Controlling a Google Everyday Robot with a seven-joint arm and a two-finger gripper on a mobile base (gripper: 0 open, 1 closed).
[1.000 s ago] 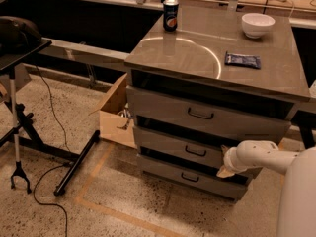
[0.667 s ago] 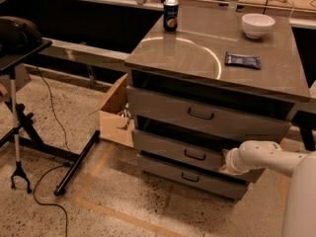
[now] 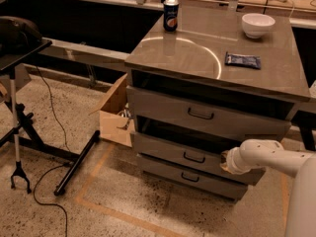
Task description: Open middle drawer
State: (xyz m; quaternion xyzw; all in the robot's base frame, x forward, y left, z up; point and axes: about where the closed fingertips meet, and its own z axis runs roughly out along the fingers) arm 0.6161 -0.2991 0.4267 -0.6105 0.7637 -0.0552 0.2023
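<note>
The grey cabinet (image 3: 197, 58) has three drawers. The middle drawer (image 3: 163, 149) is a wide grey front with a small dark wire handle (image 3: 194, 158). It stands pulled out a little, with a dark gap above it. My gripper (image 3: 225, 161) is at the end of the white arm (image 3: 266, 154). It sits against the right part of the middle drawer's front, right of the handle, and the wrist mostly hides it. The top drawer (image 3: 197, 113) is above and the slim bottom drawer (image 3: 185, 177) is below.
On the cabinet top stand a soda can (image 3: 171, 15), a white bowl (image 3: 258, 24) and a dark blue packet (image 3: 242, 60). An open cardboard box (image 3: 116, 115) sits on the floor left of the cabinet. A black stand (image 3: 17, 127) with a cable is further left.
The middle drawer's front has come out toward me a little, and the dark gap above it has grown. My gripper stays at the drawer's right part.
</note>
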